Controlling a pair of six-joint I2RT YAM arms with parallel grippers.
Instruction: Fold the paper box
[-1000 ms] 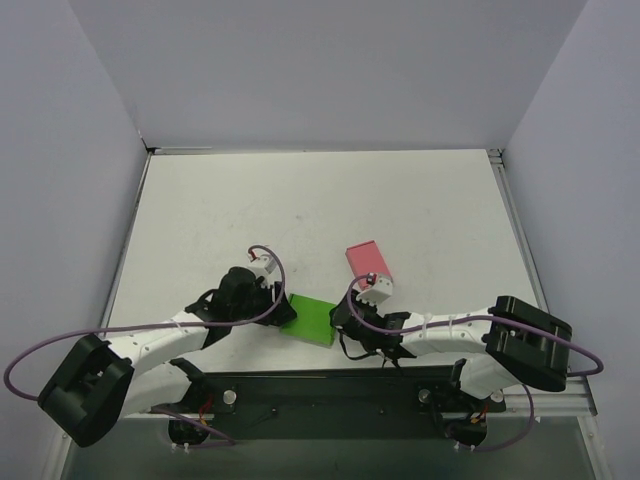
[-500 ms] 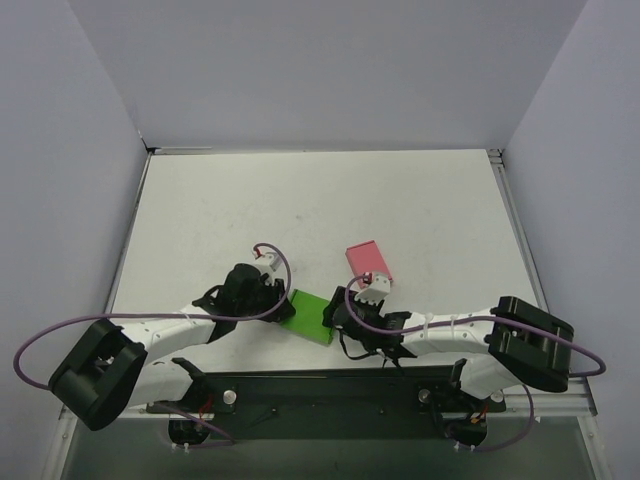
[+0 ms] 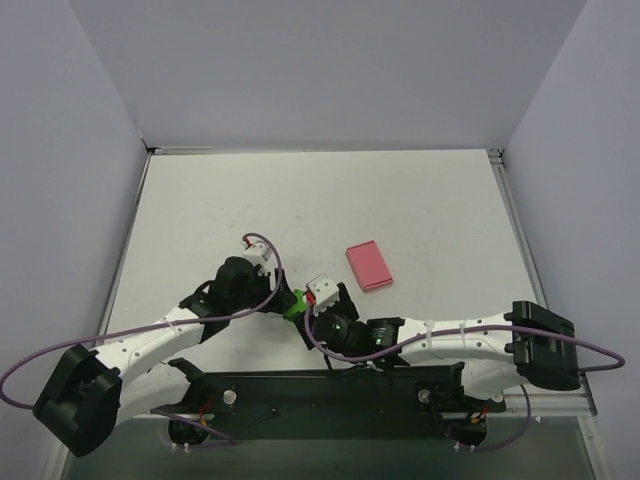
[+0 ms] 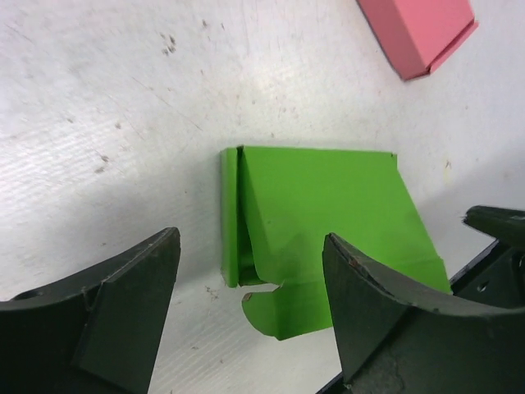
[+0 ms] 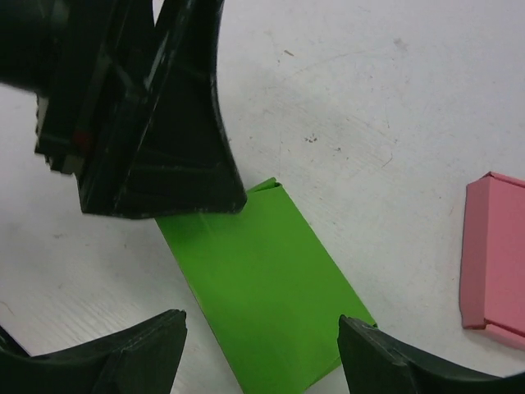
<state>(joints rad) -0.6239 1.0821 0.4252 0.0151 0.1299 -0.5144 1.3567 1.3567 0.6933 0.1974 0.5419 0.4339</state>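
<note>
The paper box (image 4: 328, 217) is a bright green flat card box lying on the white table, with a rounded tab (image 4: 275, 310) loose at its near end. In the top view only a sliver of the paper box (image 3: 293, 304) shows between the two wrists. My left gripper (image 4: 250, 267) is open and straddles the tab end; neither finger presses the card. Over the other end my right gripper (image 5: 261, 328) is open too, with the paper box (image 5: 262, 295) lying under and between its fingers. A left finger (image 5: 156, 123) reaches the box's far corner there.
A flat pink box (image 3: 367, 266) lies on the table just right of and beyond the grippers, also seen as the pink box (image 5: 496, 254) at the right wrist view's edge. The black base rail (image 3: 330, 390) runs along the near edge. White walls enclose the table.
My right gripper has swung left, away from the pink box, and now sits over the green box. Both grippers have opened wider. The green box is now mostly covered from above.
</note>
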